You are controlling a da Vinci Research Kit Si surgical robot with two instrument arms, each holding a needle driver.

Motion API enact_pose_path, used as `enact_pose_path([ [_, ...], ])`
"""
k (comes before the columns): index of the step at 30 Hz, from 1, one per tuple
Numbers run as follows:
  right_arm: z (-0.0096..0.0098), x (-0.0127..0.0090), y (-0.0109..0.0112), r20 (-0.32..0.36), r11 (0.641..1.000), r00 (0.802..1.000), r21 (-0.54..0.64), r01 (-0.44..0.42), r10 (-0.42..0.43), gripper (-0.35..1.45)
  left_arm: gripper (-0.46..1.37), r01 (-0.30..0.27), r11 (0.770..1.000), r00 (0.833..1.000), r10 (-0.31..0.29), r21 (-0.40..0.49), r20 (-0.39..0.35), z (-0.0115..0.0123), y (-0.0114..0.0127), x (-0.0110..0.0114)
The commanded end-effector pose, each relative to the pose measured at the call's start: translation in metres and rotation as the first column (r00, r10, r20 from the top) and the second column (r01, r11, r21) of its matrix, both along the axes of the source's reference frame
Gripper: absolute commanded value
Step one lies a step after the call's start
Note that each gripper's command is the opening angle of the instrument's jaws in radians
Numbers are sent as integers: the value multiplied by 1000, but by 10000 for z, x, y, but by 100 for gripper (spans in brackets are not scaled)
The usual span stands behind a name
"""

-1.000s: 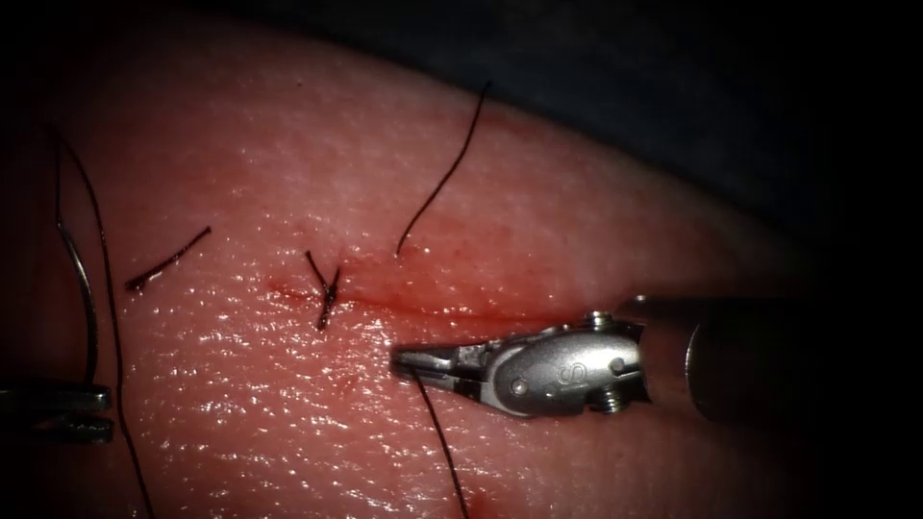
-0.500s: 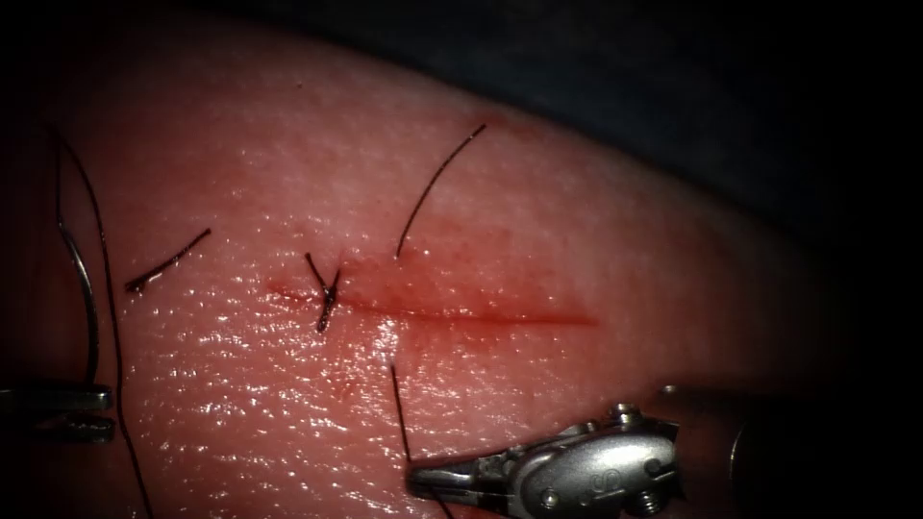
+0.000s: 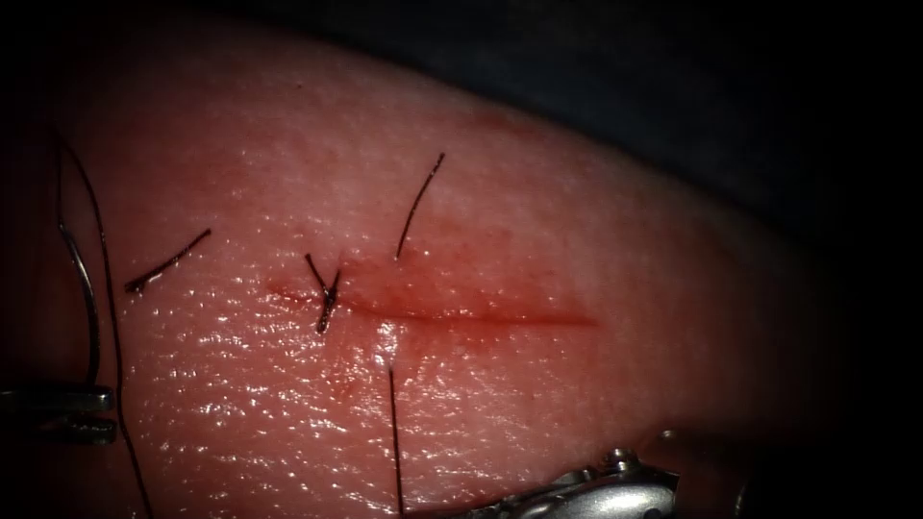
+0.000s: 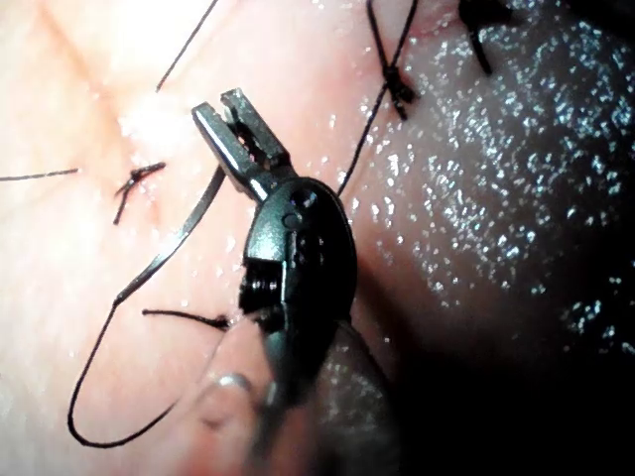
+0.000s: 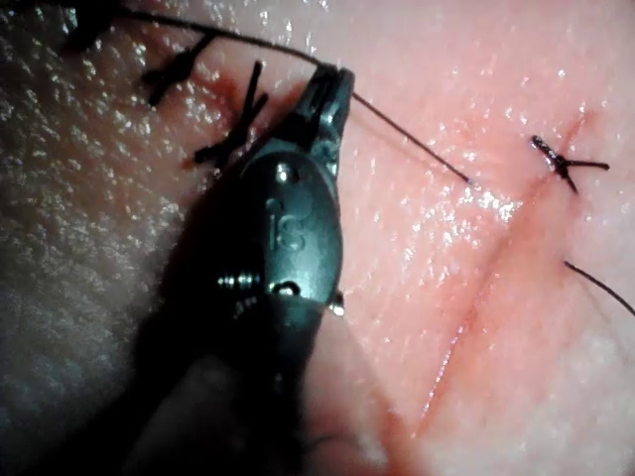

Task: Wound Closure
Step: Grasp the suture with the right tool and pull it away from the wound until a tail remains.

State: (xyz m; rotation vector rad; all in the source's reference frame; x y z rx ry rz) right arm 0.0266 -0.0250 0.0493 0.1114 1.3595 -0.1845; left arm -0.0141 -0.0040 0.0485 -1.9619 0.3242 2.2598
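— Two tools; what does each hold?
— The right gripper (image 5: 335,87) is closed on the thread (image 3: 394,432). That thread leaves the tissue (image 3: 577,404) just below the cut (image 3: 481,315) in the endoscope view, where the frame edge cuts off the gripper's tips.
— And the left?
— The left gripper (image 4: 226,114) clamps the needle (image 3: 85,288) near one end, well left of the cut and out of the tissue. The exact grip spot is hard to make out.
— Anything else?
— A knotted stitch (image 3: 327,296) crosses the cut's left part, and a short thread tail (image 3: 420,207) stands just right of it.

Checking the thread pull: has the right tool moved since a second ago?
Yes. The right tool has dropped from beside the cut toward the picture's lower edge, holding the thread.
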Motion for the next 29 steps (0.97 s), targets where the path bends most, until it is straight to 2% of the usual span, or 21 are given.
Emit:
enact_pose_path([
  [1, 0, 0, -1, 1, 1000, 1000, -2, 3, -3, -35, -35, -5, 1000, 1000, 5, 1, 0, 0, 0, 0],
  [7, 0, 1, -10, 8, 999, 999, -6, 34, -34, -35, -35, -5, 1000, 1000, 5, 1, 0, 0, 0, 0],
  [29, 2, 0, -9, 8, 999, 999, -13, 35, -35, -35, -35, -5, 1000, 1000, 5, 0, 0, 0, 0, -1],
])
